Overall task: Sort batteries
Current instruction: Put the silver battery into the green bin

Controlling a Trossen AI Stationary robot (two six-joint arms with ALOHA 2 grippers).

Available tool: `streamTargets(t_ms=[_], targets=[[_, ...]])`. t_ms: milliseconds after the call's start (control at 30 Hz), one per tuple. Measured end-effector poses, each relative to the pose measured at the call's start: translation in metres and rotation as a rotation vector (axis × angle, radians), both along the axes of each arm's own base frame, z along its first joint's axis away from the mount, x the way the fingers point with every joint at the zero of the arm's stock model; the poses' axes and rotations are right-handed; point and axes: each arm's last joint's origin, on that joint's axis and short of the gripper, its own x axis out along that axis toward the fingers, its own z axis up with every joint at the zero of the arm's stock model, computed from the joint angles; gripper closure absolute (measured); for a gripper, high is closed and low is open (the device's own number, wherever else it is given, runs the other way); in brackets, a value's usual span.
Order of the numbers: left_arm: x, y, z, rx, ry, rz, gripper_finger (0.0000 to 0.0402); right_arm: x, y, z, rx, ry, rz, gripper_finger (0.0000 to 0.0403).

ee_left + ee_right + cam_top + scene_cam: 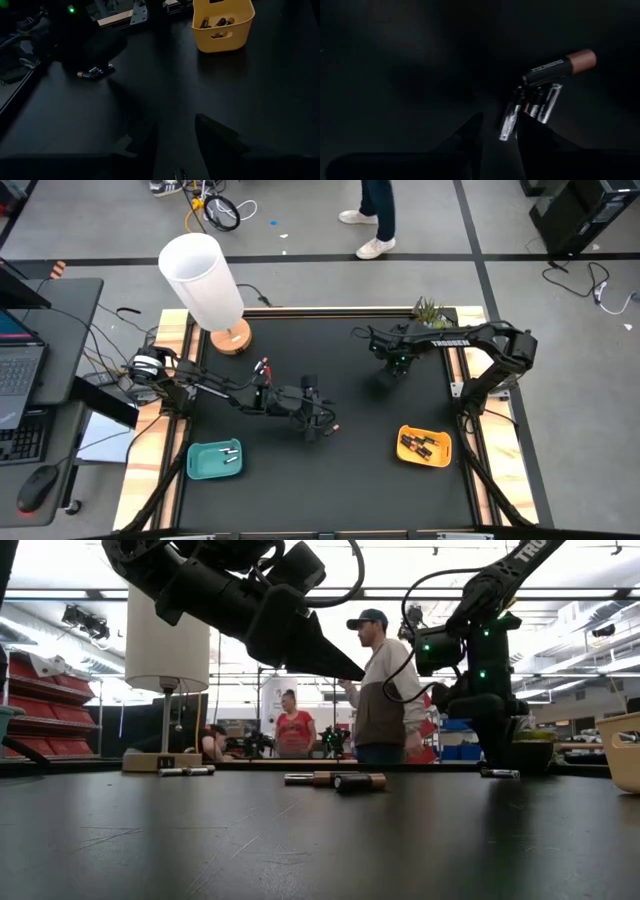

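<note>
Landmark: the yellow tray, near the table's front edge on the right arm's side; it holds several dark batteries.
Right gripper: low over the mat, well behind the yellow tray. Its fingers stand a little apart around the end of a pale battery; whether they press it I cannot tell.
Loose batteries: a small cluster lies there, the pale one beside a dark one with copper end, touching.
Left gripper: near the table middle, well to the left of the yellow tray, fingers parted, nothing between them. One small battery lies just beside it.
Teal tray: far left of the yellow tray, with pale batteries inside.
Advice: I judge the fingers should close on one cell only, at its middle, and lift straight up so that neighbours do not roll.
Free room: the mat between both trays is open; the plant and lamp stand at the back edge.
</note>
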Motion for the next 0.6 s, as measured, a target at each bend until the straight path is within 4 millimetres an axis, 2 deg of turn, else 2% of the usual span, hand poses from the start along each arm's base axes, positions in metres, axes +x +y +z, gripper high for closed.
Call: streamTargets(t_ms=[600], targets=[[-0.0006,0.0001,-0.0012,0.005,0.014,-0.001,0.0255,-0.0012,-0.0048,-0.0003,-0.001,-0.009,-0.005,0.0302]])
